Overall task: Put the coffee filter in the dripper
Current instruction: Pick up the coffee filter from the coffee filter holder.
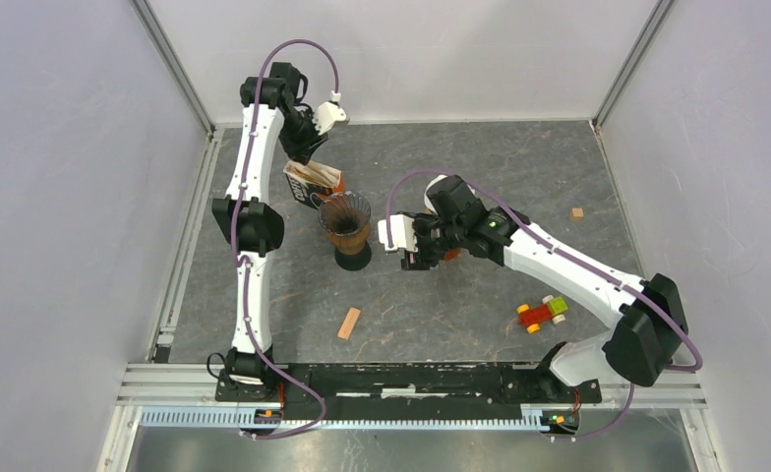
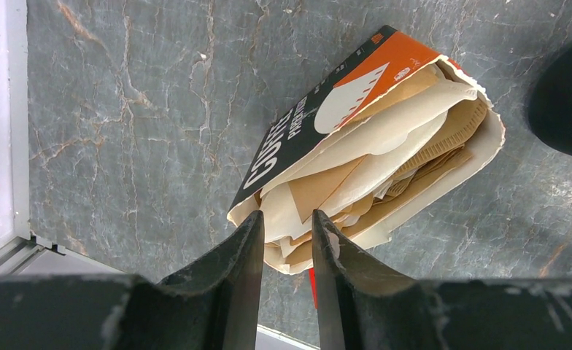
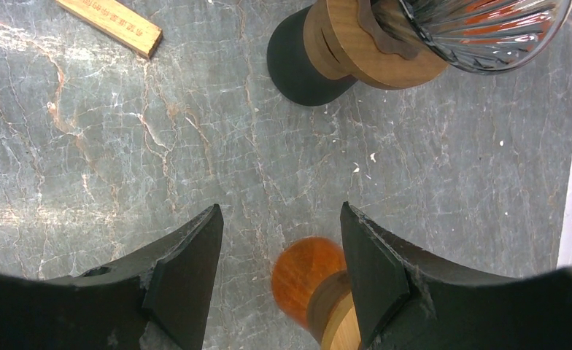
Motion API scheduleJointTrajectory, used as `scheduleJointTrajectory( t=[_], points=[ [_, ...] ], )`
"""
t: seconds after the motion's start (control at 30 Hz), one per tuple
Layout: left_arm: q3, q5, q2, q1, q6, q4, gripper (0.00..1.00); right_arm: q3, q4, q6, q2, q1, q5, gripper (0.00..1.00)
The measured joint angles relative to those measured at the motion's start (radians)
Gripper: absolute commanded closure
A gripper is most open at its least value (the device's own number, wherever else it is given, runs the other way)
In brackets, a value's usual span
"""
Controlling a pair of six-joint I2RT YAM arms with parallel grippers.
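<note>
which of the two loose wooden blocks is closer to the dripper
The long tan block, lying just nearer the arm bases than the dripper; the small block sits far off to the right.

Tan filters [image 2: 385,146] fill a torn pack [image 2: 290,138] beside the dripper [image 1: 346,221].

The grey desk [image 3: 122,146] carried a filter packet [image 2: 363,146] under the left hand [image 2: 287,219], and a dripper [image 3: 429,36] and wooden block [image 3: 111,25] ahead of the right hand [image 3: 279,219].

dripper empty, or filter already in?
Empty. Top and right wrist views show only bare ribbed glass in the dripper; the paper filters sit in their box by the left gripper.
</note>
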Motion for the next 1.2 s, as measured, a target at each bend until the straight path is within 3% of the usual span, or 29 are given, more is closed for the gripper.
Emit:
scheduleJointTrajectory(
  t=[1.2],
  points=[
    [-0.046,0.003,0.011,0.007,0.014,0.0,0.64,0.0,-0.018,-0.004,0.029,0.0,-0.001,0.33]
  ],
)
